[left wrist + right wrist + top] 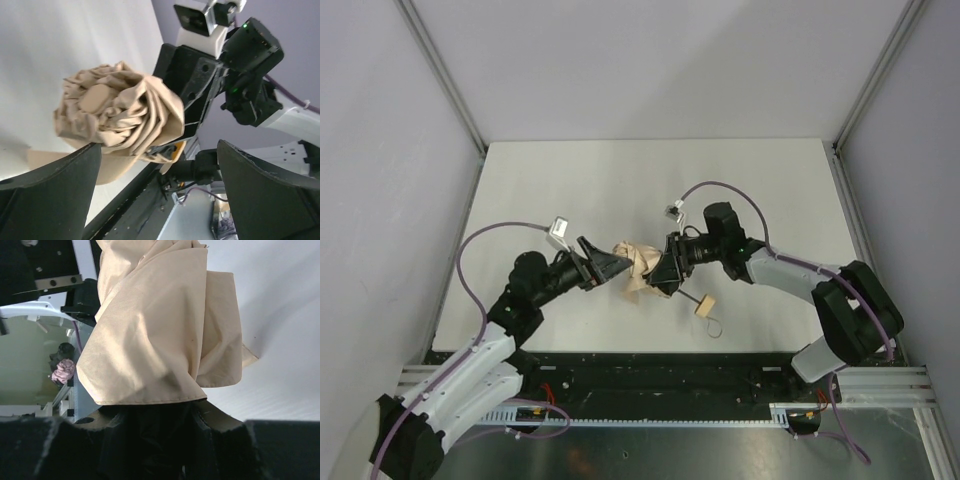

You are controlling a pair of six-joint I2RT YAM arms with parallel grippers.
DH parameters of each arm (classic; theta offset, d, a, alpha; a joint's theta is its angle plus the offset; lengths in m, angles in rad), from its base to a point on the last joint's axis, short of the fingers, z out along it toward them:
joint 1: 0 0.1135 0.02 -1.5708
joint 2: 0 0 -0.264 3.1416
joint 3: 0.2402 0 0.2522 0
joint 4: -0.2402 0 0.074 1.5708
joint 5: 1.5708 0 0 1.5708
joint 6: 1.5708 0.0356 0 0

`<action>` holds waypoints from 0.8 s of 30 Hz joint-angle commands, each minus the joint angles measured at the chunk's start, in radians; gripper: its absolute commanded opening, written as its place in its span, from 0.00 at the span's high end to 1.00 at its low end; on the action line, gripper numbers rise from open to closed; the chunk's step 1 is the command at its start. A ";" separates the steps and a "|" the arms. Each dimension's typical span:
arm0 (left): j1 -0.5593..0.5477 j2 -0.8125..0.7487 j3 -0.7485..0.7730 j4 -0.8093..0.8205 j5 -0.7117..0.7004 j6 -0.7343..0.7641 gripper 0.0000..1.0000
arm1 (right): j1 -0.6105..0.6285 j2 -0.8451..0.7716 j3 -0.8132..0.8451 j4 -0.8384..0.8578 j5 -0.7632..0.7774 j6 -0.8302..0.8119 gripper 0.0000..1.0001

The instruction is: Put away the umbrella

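Beige-tan fabric umbrella [642, 266], one bundle, two hands, right hand [665, 272] clenched on it, left hand [614, 265] released beside it, one pale wooden handle [704, 306] seen only from above.

Beige umbrella [638, 266], fabric bunched, wooden handle [705, 305] lower right

the umbrella [160, 330] is cut off at the right wrist view's top edge, its shaft hidden there by fabric.
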 commanded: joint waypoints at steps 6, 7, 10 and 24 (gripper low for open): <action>-0.030 0.044 -0.035 0.126 -0.064 -0.148 0.01 | -0.002 -0.123 0.155 -0.231 0.368 -0.220 1.00; -0.030 0.040 -0.035 0.126 -0.063 -0.143 0.01 | -0.004 -0.133 0.187 -0.285 0.435 -0.260 1.00; -0.030 0.023 -0.031 0.125 -0.064 -0.122 0.01 | -0.020 -0.164 0.292 -0.419 0.631 -0.362 1.00; -0.027 -0.113 -0.052 -0.019 -0.115 -0.017 0.02 | 0.208 -0.040 0.438 -0.392 1.591 -0.868 1.00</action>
